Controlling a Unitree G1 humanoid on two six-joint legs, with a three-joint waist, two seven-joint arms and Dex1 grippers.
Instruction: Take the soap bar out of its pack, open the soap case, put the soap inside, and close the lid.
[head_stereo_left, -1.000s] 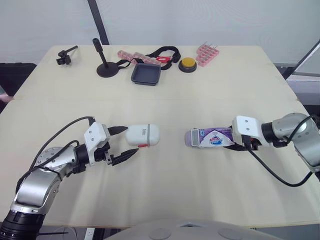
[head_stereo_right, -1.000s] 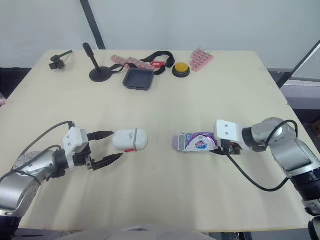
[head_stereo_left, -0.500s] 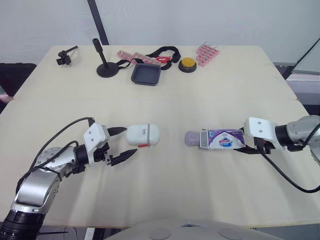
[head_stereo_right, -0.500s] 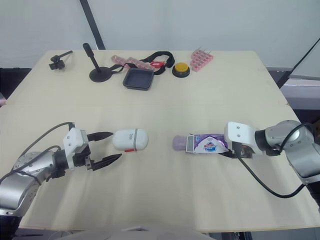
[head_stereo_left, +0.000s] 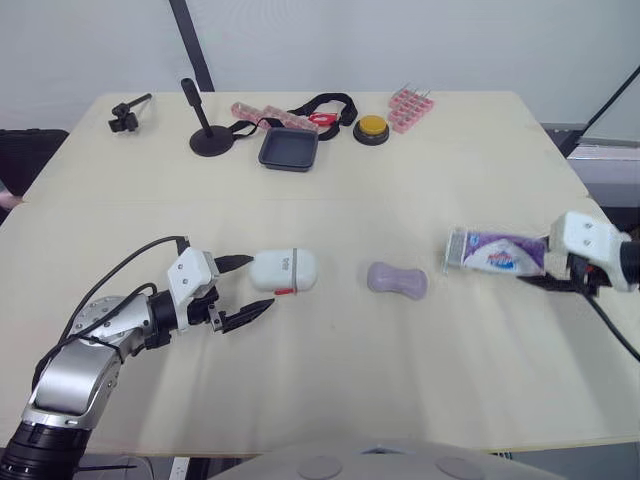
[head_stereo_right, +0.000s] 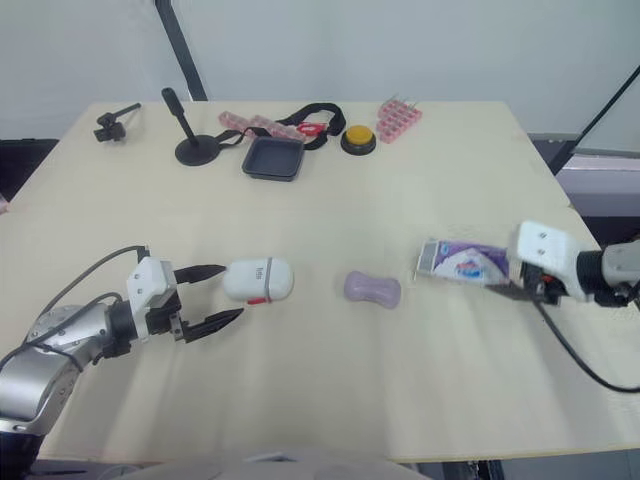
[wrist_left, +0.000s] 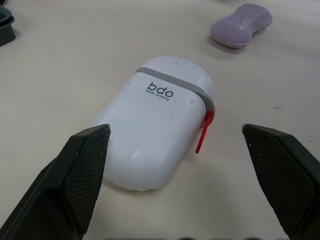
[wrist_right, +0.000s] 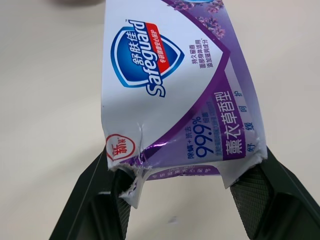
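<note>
Well, the pale worktop (head_stereo_left: 330, 190) spans the frame. Left of centre lies the white soap case (head_stereo_left: 284, 270), lid shut. The left claw (head_stereo_left: 262, 282) is spread wide about its left end, fingers clear of it. At the right edge, the right claw (wrist_right: 177, 180) is clenched on the torn end of the purple soap pack (head_stereo_left: 495, 251). Between case and pack, the lilac soap bar (head_stereo_left: 397, 280) lies bare on the worktop.

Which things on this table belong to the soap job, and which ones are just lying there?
For the job: soap bar, soap case, soap pack.
Lying about: black tray, yellow button, pink rack, pink segmented strip, black stand, black strap, small clamp.
</note>
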